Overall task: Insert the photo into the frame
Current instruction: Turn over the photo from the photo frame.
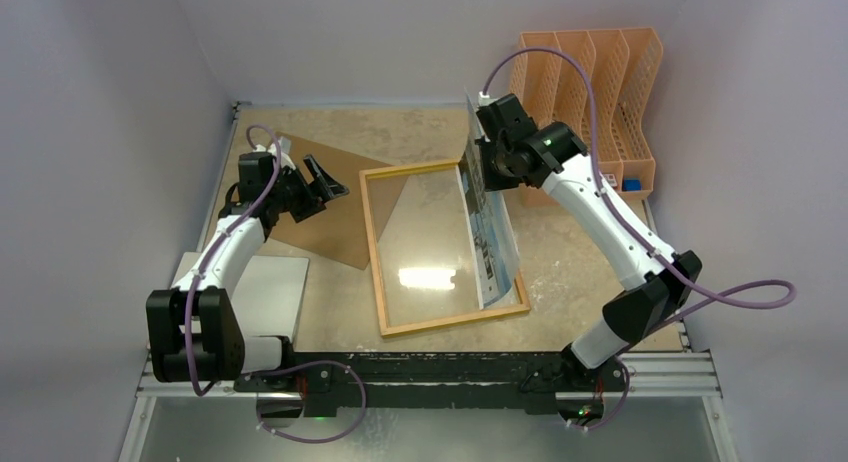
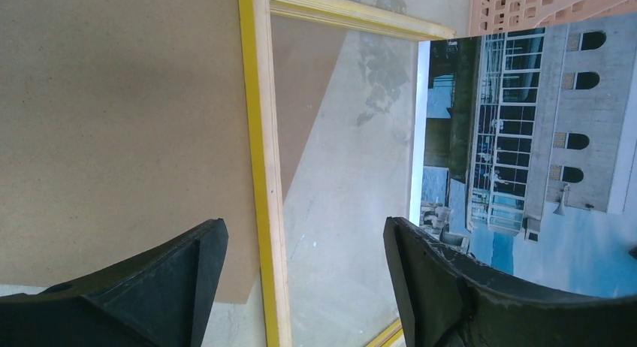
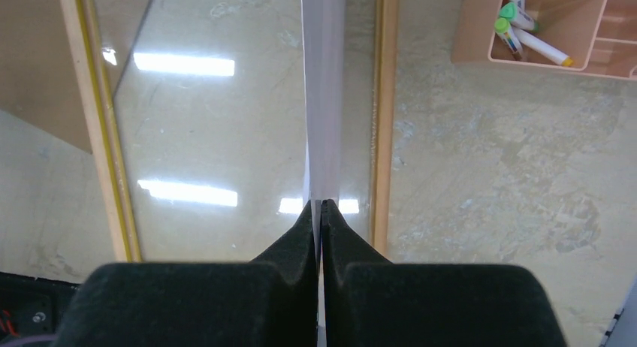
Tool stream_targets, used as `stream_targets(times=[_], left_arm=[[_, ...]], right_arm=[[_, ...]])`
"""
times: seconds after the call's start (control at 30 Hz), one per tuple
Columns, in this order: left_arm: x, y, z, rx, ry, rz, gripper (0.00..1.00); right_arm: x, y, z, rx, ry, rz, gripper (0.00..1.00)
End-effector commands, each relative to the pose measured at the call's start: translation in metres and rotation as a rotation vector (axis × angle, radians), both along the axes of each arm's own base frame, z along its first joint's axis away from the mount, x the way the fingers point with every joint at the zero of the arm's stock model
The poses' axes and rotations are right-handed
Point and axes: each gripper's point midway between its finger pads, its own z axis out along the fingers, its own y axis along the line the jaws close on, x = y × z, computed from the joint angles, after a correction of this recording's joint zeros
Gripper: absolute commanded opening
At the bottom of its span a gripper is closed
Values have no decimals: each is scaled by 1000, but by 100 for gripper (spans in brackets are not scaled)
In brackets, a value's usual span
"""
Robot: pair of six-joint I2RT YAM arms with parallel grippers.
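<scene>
Photo (image 1: 493,244): stands on its long edge inside the frame (image 1: 372,252), close along the right-hand rail, tilted a little rather than fully upright. Shows its printed side, a pale building under blue sky, toward the left arm (image 1: 230,247); turns its plain white back toward the right arm (image 1: 610,222). Rests its lower edge on the glossy pane just inside that rail. From the right wrist, appears edge-on as a narrow white strip (image 3: 324,99) running away from the camera, just left of the wooden rail (image 3: 381,122).

Right jaws: clenched on the photo's upper edge, pressed together with only the sheet between them.

Left jaws: released, spread wide with nothing between them. Hang above and just left of the frame's left rail (image 2: 259,174), apart from it, with the photo (image 2: 526,137) facing them from across the pane.

Frame: lies flat on the desk (image 1: 570,252), yellow along the outer edge and pale wood beside it. Overlaps a brown board (image 1: 330,222) at its far left corner, the board visible through the pane. Reflects two bright ceiling lights.

Also on the desk: a grey-white panel (image 1: 265,292) near the left arm's base, and a peach file rack (image 1: 600,82) at the far right corner, well apart from the frame. Markers (image 3: 526,31) lying in a peach tray beside the frame's right side.
</scene>
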Motion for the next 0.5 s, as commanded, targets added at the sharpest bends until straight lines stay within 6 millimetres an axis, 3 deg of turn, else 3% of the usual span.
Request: stream_targets(times=[0.0, 0.47], left_arm=[[4, -1, 1, -4, -23, -3, 79], [1, -1, -1, 0, -13, -6, 79]], right_arm=[[-2, -13, 9, -50, -3, -34, 0], [18, -25, 14, -177, -51, -67, 0]])
